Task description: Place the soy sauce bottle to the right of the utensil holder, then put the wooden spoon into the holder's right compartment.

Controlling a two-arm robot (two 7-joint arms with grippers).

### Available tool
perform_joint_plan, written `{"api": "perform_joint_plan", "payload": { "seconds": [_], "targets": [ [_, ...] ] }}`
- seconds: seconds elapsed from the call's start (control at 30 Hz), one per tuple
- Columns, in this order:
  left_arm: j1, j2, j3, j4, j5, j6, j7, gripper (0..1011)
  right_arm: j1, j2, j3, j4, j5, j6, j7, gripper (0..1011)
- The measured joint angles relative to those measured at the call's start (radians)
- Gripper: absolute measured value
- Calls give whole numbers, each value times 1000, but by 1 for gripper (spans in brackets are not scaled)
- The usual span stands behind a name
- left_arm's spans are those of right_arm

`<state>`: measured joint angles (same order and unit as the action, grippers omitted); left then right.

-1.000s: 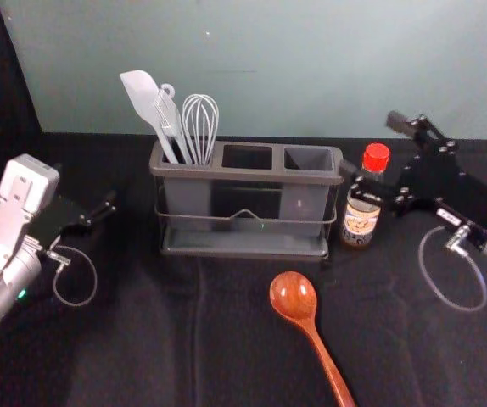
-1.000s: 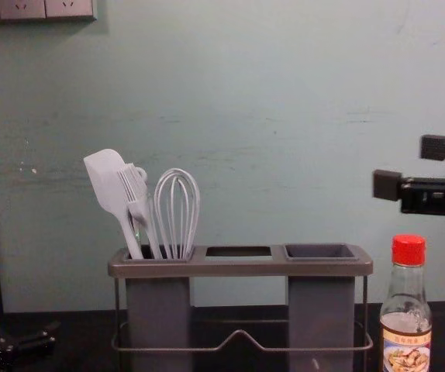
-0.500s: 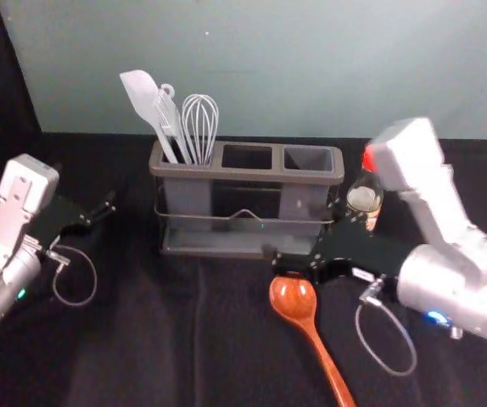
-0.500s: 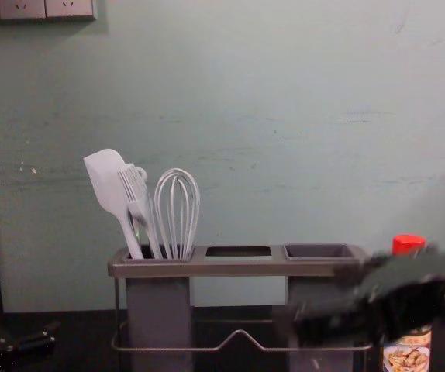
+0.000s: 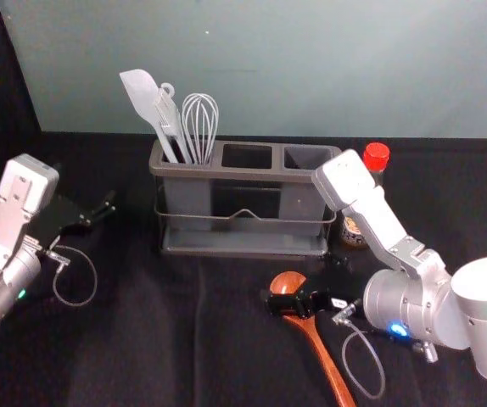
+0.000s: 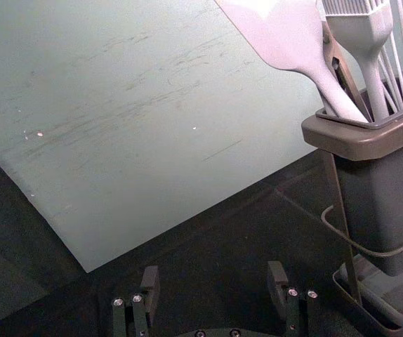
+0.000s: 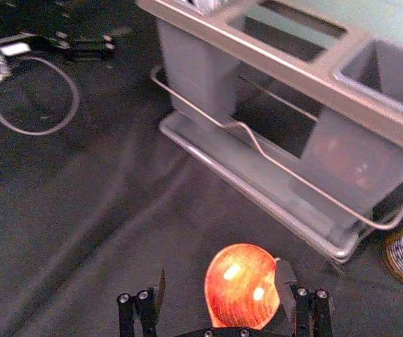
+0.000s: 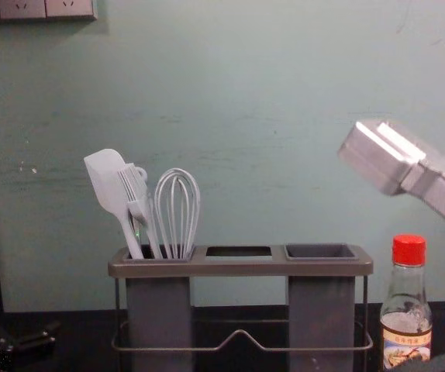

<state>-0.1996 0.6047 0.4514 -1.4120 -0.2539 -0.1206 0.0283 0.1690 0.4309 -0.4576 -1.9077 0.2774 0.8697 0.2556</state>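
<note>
the right claw gapes over the wooden spoon — smooth, rounded and off-centre beneath, it could skid away on closing.

Spoon lies before the holder, bottle right of it.

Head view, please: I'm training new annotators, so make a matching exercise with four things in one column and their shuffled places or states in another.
1. Soy sauce bottle
2. Wooden spoon
3. Left gripper
4. Right gripper

A. Open, at the spoon's bowl
B. Standing right of the utensil holder
C. Open, off to the holder's left
D. Lying on the dark cloth in front of the holder

Pairs: 1-B, 2-D, 3-C, 4-A
</note>
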Motion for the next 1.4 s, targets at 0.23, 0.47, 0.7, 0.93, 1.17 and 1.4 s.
{"api": "perform_joint_plan", "payload": {
  "seconds": [0.23, 0.47, 0.7, 0.93, 1.17, 1.4],
  "targets": [
    [0, 0, 0, 0, 0, 0, 0, 1005, -15, -51, 20, 45, -17, 20, -35, 1003],
    [0, 0, 0, 0, 0, 0, 0, 1005, -21, -85, 27, 90, -29, 8, -39, 1003],
    [0, 0, 0, 0, 0, 0, 0, 1005, -16, -112, 34, 129, -43, 2, -39, 1003],
    [0, 0, 0, 0, 0, 0, 0, 1005, -18, -132, 53, 143, -57, -4, -41, 1003],
    [0, 0, 0, 0, 0, 0, 0, 1005, -18, -151, 61, 166, -71, -8, -41, 1003],
    [0, 0, 0, 0, 0, 0, 0, 1005, -10, -166, 66, 194, -78, -14, -28, 1003]
  ]
}}
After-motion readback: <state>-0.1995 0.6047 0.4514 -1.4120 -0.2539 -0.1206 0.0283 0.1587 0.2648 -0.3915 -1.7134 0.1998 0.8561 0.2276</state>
